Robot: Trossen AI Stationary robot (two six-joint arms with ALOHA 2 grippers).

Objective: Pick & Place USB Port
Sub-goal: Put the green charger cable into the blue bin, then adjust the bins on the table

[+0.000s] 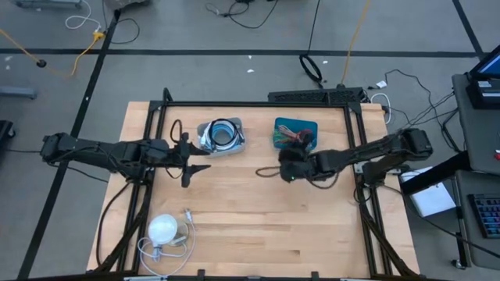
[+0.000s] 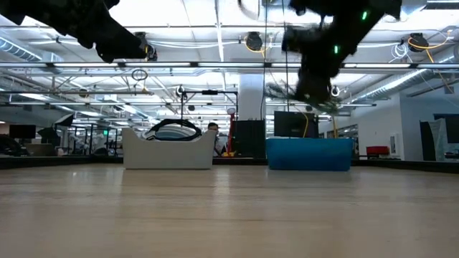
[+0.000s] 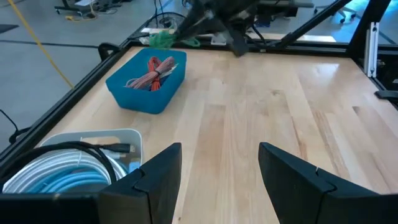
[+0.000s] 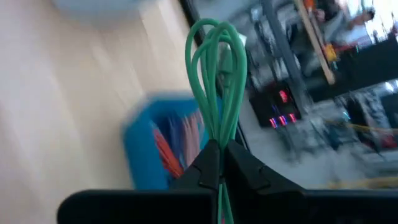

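Right gripper (image 4: 219, 163) is clamped shut on a green cable (image 4: 216, 81), a thin glossy cord folded into a few long loops that stick out past the fingertips. In the high view that gripper (image 1: 287, 169) sits just in front of the blue bin (image 1: 297, 133), roughly mid-table, and the low view has it hanging up in the air above the bin (image 2: 310, 153) with the cable bundle dangling under it. So the cable is off the table, in the gripper, not in either container. Blue bin is a smooth plastic rectangle near the back edge, right of centre, and holds a tangle of red and orange cables (image 3: 151, 73). Beside it to the left, also by the back edge, is a white bin (image 1: 220, 136) with rounded corners, stuffed with coiled cable, pale blue-white loops plus a black lead on top (image 3: 59, 165). Left gripper (image 3: 219, 174) is open, fingers spread wide with nothing between them, hovering over bare wood just in front of the white bin. Table is light wood planks with a black frame. Near the front left corner there's a white puck (image 1: 163, 229) with a loose white cord.
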